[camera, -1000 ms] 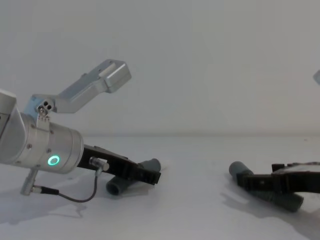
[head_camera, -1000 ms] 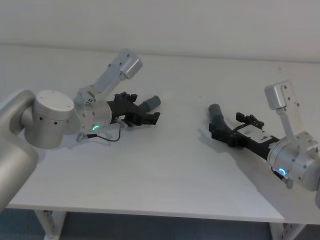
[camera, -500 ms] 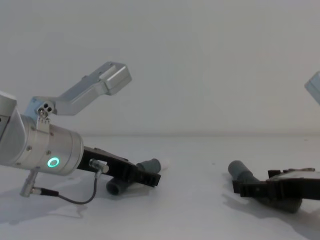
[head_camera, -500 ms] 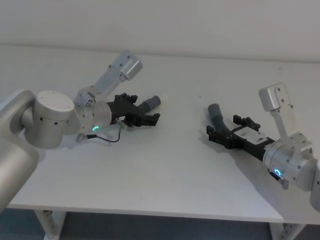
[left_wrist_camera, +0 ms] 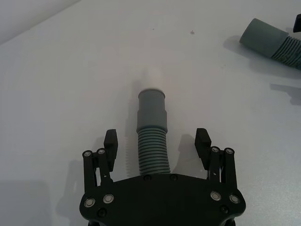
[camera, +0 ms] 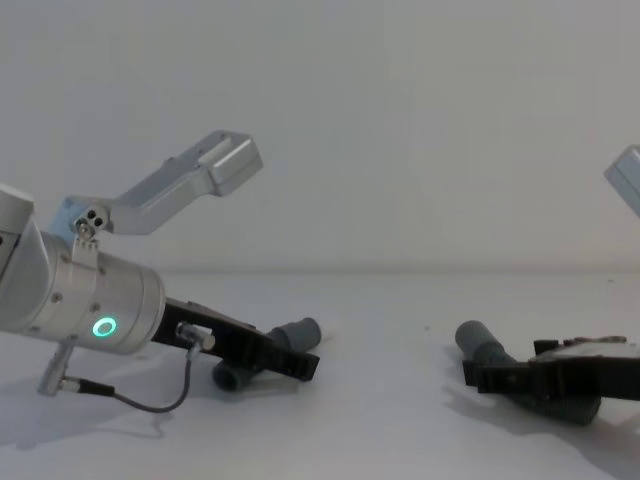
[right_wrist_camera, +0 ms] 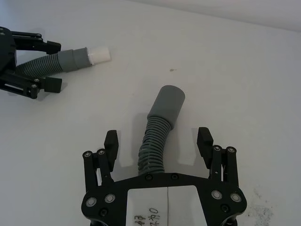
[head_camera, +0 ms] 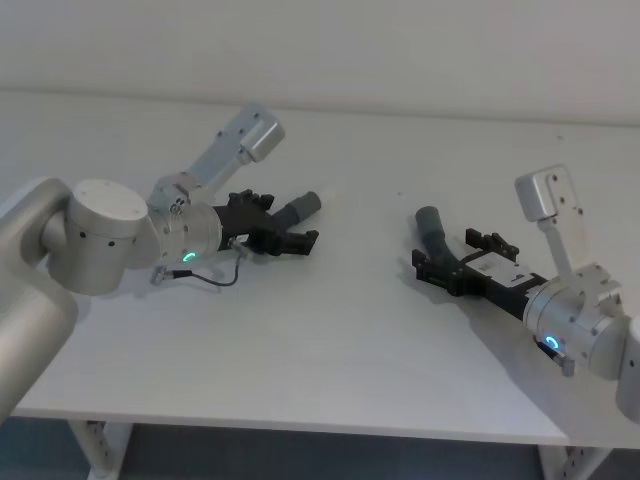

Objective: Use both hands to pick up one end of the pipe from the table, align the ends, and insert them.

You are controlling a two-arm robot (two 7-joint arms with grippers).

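Down low, left hand (left_wrist_camera: 156,137) spread wide astride short pipe (left_wrist_camera: 152,110), right hand (right_wrist_camera: 158,136) likewise, perhaps touching long pipe (right_wrist_camera: 167,106).

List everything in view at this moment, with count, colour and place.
table: one, white, under everything.
short hose: one, grey and ribbed with a white tip, lying on the table's left side.
long hose: one, darker grey and ribbed with a smooth wide cuff, lying on the table's right side.
cable: one, black, looping beneath the left arm.
left gripper: one, black, open, low over the table astride the short hose, on the silver-grey left arm.
right gripper: one, black, open, low over the table astride the long hose, on the silver-grey right arm.
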